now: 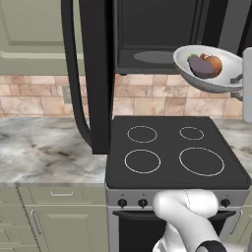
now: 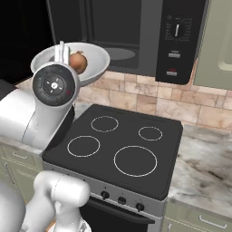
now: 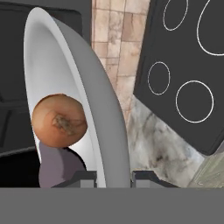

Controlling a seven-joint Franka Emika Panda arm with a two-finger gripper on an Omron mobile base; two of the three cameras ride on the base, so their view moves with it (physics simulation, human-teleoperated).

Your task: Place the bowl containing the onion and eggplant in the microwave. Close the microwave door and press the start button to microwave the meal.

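the claw is pinching the bowl rim, up high by the open microwave. keeping it flat is stopping the onion and eggplant rolling out.

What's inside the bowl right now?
The bowl, pinched at its rim by the gripper, holds the onion and, beside it, the eggplant. The bowl's wall hides the bottom under both.
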